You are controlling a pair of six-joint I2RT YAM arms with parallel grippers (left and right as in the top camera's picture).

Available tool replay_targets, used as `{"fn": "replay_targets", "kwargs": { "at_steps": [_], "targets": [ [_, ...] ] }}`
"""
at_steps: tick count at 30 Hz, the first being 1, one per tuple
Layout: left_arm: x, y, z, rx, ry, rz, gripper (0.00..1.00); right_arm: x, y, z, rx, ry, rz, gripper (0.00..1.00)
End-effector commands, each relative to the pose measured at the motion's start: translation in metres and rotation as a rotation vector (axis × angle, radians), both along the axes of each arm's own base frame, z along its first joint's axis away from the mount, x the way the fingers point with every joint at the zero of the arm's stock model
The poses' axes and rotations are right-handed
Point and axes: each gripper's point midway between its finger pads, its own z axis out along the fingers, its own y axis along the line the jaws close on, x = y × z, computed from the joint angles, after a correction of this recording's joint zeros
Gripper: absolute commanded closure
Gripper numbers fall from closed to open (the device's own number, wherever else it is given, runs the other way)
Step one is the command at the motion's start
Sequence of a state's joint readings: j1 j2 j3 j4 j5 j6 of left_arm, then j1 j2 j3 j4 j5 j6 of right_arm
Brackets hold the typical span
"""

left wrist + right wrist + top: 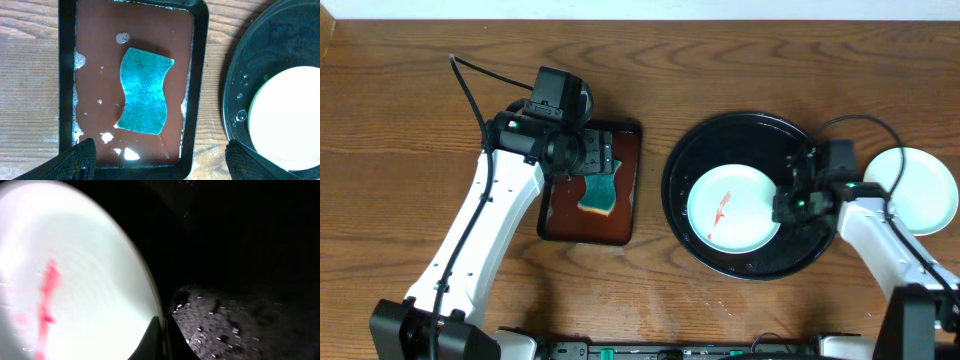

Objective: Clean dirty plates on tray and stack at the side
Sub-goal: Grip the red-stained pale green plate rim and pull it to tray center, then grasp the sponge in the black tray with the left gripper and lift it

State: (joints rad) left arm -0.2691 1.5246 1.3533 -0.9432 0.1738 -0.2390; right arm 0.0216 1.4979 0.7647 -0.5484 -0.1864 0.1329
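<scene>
A pale mint-white plate [745, 225] with a red sauce smear lies in the large black tray [750, 135]. My right gripper [785, 208] is shut on its right rim. In the right wrist view the two fingers [162, 327] pinch the edge of the plate [75, 280], with the wet black tray [240, 255] beside it. My left gripper [592, 157] is open and empty above a teal sponge [602, 192]. In the left wrist view the sponge [144, 92] lies ahead of the spread fingers [159, 145]. The pale yellow plate is not in view.
The sponge lies in a small reddish-brown rectangular tray [620, 225] with soapy water, left of the black tray. A clean pale plate [910, 190] sits on the table at the far right, beside my right arm. I cannot tell whether others lie beneath it.
</scene>
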Motion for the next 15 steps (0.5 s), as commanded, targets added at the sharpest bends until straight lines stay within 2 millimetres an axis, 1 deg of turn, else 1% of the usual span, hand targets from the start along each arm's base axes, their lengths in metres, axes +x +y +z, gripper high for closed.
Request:
{"fn": "replay_targets", "kwargs": {
  "at_steps": [1, 3, 5, 8, 9, 12, 15],
  "targets": [
    [0.004, 0.002, 0.008, -0.006, -0.017, 0.015, 0.17, 0.004, -0.005, -0.014, -0.106, -0.029, 0.095, 0.99],
    [0.004, 0.002, 0.008, -0.006, -0.017, 0.015, 0.17, 0.018, -0.007, -0.01, -0.131, -0.09, 0.108, 0.98],
    [0.004, 0.001, 0.008, -0.006, -0.017, 0.015, 0.17, 0.028, -0.006, 0.001, -0.132, -0.139, 0.117, 0.87],
    [-0.002, 0.003, 0.005, 0.002, 0.011, 0.015, 0.17, 0.033, -0.006, 0.022, -0.132, -0.169, 0.115, 0.75],
    [-0.006, 0.003, 0.001, 0.006, 0.025, 0.009, 0.17, 0.034, -0.005, 0.038, -0.128, -0.194, 0.114, 0.69],
    [-0.014, 0.003, -0.015, 0.02, 0.067, 0.001, 0.17, 0.031, 0.002, 0.068, -0.087, -0.25, 0.129, 0.57],
    [-0.019, 0.005, -0.042, 0.036, 0.117, 0.002, 0.17, 0.026, 0.021, 0.095, 0.022, -0.322, 0.156, 0.55]
  ]
}}
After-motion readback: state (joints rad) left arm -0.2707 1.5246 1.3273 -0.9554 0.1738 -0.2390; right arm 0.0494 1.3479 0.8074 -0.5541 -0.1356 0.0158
